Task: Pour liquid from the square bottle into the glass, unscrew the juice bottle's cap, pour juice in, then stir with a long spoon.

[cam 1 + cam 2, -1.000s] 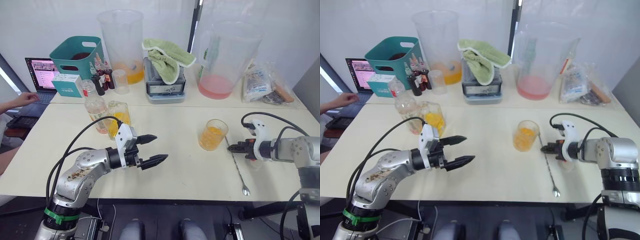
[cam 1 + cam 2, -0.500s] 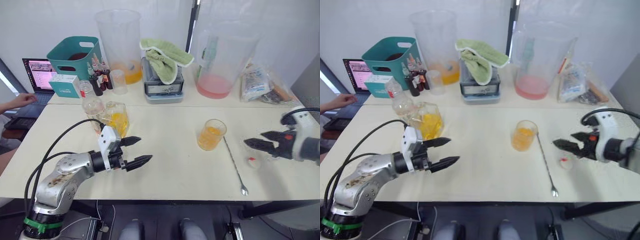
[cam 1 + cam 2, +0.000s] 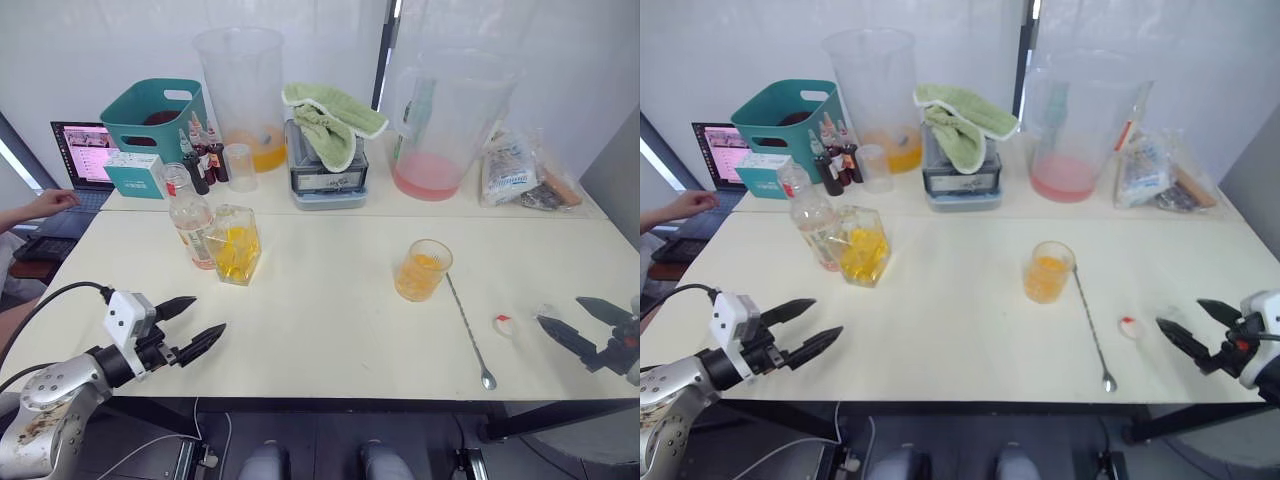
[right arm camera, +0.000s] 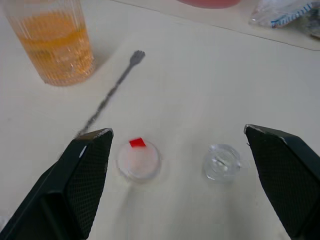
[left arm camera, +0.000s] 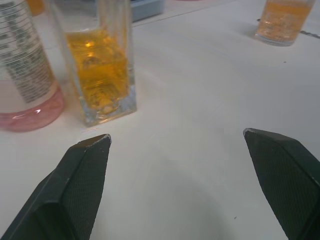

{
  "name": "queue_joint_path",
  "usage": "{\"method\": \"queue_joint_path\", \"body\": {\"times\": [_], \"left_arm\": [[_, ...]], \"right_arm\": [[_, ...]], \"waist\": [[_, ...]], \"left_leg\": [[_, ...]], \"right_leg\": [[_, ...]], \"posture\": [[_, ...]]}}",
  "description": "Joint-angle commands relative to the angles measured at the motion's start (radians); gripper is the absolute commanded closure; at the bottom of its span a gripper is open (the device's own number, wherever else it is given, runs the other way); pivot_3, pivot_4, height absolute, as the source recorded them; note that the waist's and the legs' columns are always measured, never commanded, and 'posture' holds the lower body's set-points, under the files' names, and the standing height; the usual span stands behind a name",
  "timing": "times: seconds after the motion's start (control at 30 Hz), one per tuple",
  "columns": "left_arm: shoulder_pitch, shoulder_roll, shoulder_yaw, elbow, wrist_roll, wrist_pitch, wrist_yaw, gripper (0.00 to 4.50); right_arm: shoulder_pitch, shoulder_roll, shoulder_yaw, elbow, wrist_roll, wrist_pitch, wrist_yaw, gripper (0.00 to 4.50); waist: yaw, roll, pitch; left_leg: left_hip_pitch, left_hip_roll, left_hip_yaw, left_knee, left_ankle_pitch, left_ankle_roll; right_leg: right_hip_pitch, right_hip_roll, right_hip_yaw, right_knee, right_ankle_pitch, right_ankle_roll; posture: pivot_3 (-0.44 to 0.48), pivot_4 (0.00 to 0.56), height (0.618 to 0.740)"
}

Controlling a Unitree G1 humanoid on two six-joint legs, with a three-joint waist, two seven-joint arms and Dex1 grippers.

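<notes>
Here's the small clear round glass, upright right of centre on the pale tabletop and holding orange liquid. Just beside it on the robot's right lies the thin long silver spoon, flat on the tabletop. Its long axis runs from beside the glass toward the near edge, angling slightly to the right, with the tiny bowl at the near end and the flat tail end up by the glass.

Further right sits the small white round cap with its red mark, loose on the tabletop, and in the right wrist view a small clear round stopper rests just beside it.

Over on the left, the slim round clear juice bottle stands upright with its neck open and pale pink liquid low in it. The square clear bottle of orange liquid stands upright too, just beside it on the right.

The left claw hangs by the near left edge, fingers spread wide and empty, pointing toward the bottles. The right claw sits at the far right near the cap, also wide open and empty.
</notes>
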Motion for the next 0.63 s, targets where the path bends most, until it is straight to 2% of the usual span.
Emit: {"method": "queue_joint_path", "body": {"times": [0.03, 0.23, 0.63], "left_arm": [[0.016, 0.01, 0.041, 0.05, 0.025, -0.065, -0.001, 0.0], [0.019, 0.011, 0.044, 0.112, 0.047, -0.109, -0.001, 0.0], [-0.01, 0.018, 0.002, 0.128, 0.077, -0.113, 0.0, 0.0]], "right_arm": [[-0.023, -0.03, 0.001, 0.09, -0.023, -0.107, 0.019, 0.04], [-0.042, -0.05, 0.017, 0.191, -0.029, -0.174, 0.036, 0.04], [-0.017, -0.06, 0.011, 0.162, -0.008, -0.16, 0.036, 0.04]], "waist": [[-0.003, 0.0, 0.0], [-0.003, 0.0, 0.0], [-0.002, 0.0, 0.0]], "left_leg": [[0.0, 0.0, 0.0, 0.0, 0.0, 0.0], [0.0, 0.0, 0.0, -0.001, 0.0, 0.0], [0.0, 0.0, 0.0, -0.001, 0.0, 0.0]], "right_leg": [[0.0, 0.0, 0.0, 0.0, 0.0, 0.0], [0.0, 0.0, 0.0, 0.001, 0.0, 0.0], [0.0, 0.0, 0.001, 0.002, 0.0, 0.0]], "posture": [[0.0, 0.15, 0.733], [0.0, 0.15, 0.733], [0.0, 0.15, 0.733]]}}
